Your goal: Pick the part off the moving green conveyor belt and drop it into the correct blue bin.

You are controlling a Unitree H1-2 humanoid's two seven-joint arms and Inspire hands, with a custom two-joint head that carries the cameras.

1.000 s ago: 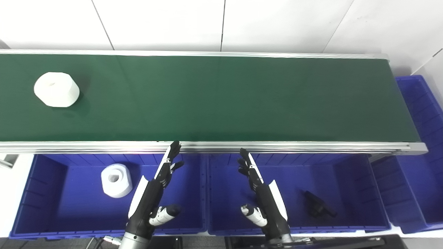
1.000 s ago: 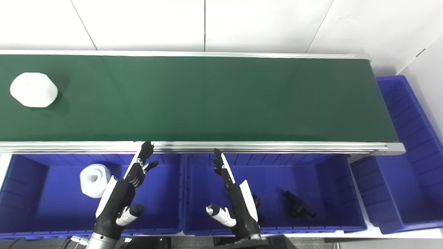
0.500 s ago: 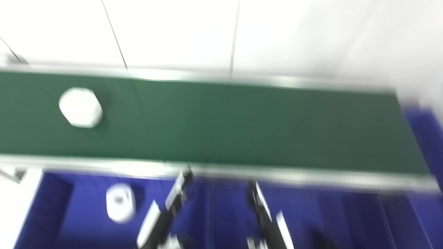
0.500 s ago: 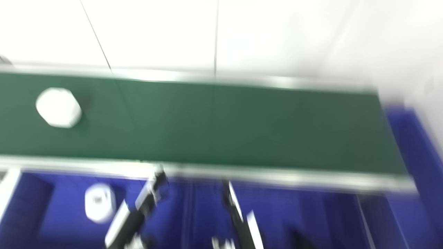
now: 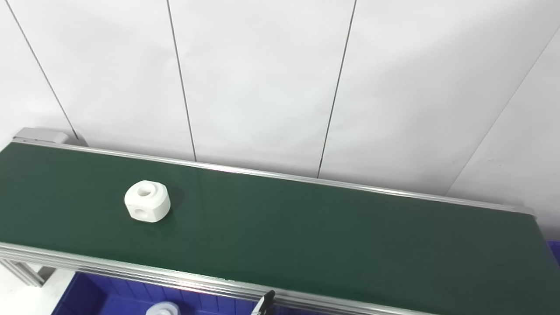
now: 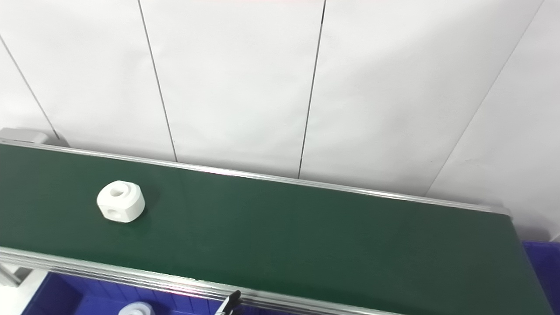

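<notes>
White plastic part (image 5: pixel 146 207) sitting on the green conveyor belt (image 5: pixel 306 236), left of centre in the frame, roughly midway between the belt's far and near rails. Rounded block shape, one round hole on top, another on the side facing the camera, small shadow just beneath. Nothing touching it, well clear of any hand.

Belt running diagonally from the upper left down toward the lower right, edged by aluminium rails (image 5: pixel 175 278) front and back. White panelled wall (image 5: pixel 262 78) with thin dark seams filling the upper half.

Down at the bottom edge, left of centre, just a dark fingertip of the left hand (image 6: pixel 228 303) poking up against the near rail. Too little showing to tell whether spread or closed. Right hand out of frame entirely.

Bottom left corner, a slice of blue bin (image 5: pixel 100 297) below the rail, with the top of another white part (image 5: pixel 164 309) peeking up inside it. Far right edge, a sliver of a second blue bin (image 6: pixel 544 267) past the belt's end.
</notes>
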